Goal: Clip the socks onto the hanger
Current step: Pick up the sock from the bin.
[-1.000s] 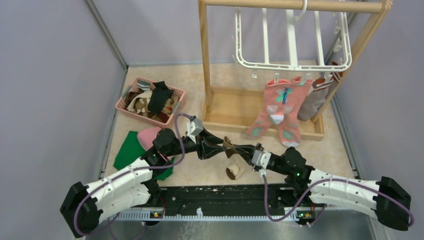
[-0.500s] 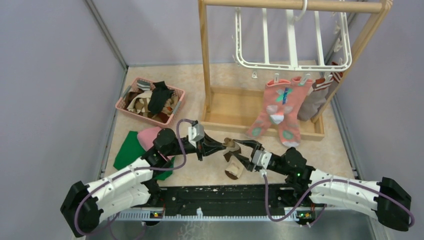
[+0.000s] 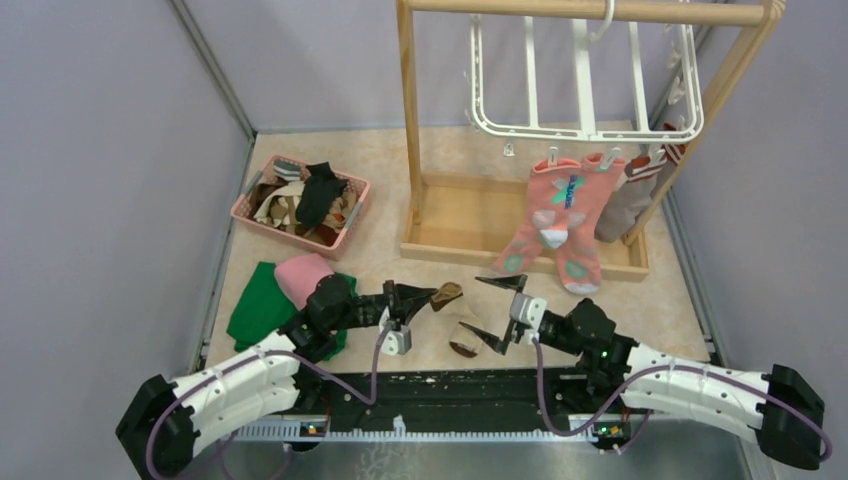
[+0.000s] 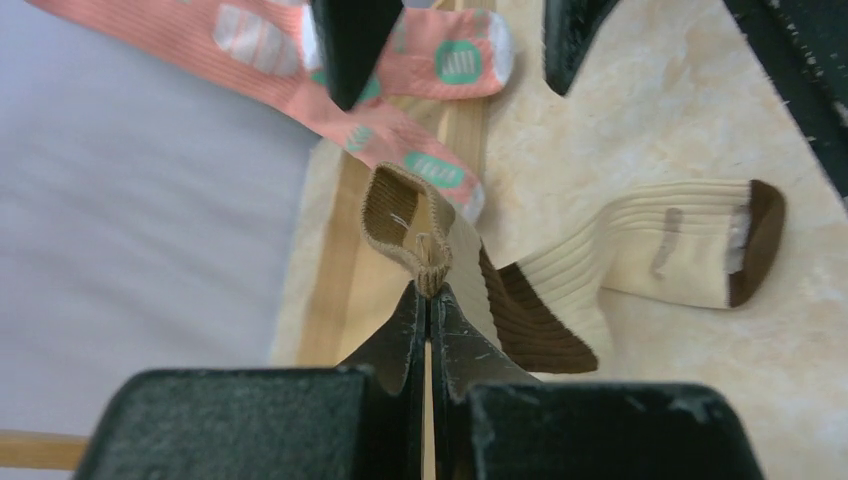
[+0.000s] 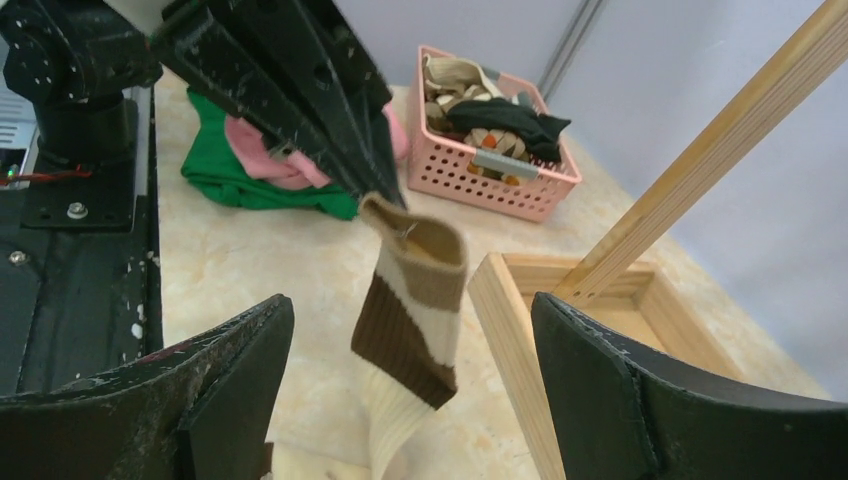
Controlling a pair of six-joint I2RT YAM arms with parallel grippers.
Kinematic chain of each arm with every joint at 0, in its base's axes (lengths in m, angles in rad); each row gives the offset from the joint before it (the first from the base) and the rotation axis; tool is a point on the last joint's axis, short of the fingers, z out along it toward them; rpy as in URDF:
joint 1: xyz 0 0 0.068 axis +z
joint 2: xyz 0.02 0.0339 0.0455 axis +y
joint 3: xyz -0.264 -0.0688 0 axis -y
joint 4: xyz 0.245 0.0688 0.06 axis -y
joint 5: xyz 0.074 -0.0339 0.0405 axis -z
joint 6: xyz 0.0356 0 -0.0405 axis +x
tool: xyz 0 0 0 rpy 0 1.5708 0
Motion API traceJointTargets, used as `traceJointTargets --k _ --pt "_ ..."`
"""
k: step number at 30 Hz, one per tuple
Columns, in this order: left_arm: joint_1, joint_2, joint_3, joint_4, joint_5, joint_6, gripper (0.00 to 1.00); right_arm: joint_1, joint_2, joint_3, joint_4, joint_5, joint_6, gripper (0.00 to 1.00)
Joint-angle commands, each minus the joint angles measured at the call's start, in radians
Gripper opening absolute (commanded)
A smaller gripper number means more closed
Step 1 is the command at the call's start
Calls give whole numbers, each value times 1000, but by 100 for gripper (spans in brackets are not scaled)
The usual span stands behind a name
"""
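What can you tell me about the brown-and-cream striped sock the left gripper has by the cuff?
The brown-and-cream striped sock is ribbed knit: tan cuff, then brown and cream bands, a long cream foot and a dark brown toe. The shut left gripper pinches the cuff's edge, holding that end lifted and the opening gaping. The rest droops, and the toe end lies on the beige marbled table. The open right gripper flanks it without touching.

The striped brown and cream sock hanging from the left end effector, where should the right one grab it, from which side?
Take the cuff rim of the brown-cream sock, opposite where the left end effector pinches it. The cuff gapes open while the foot hangs limp, so the right end effector should probably come from its own side, one finger inside the loop.
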Motion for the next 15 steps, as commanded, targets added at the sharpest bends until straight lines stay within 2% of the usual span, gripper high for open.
traceJointTargets --k 1,9,15 --pt "-2 -17 75 -12 74 196 0 -14 36 48 -9 -7 55 86" --pt "-2 -56 73 -14 148 186 0 -44 65 78 5 -55 22 74" --pt "-2 -51 81 2 189 168 0 -59 121 114 35 -111 3 59"
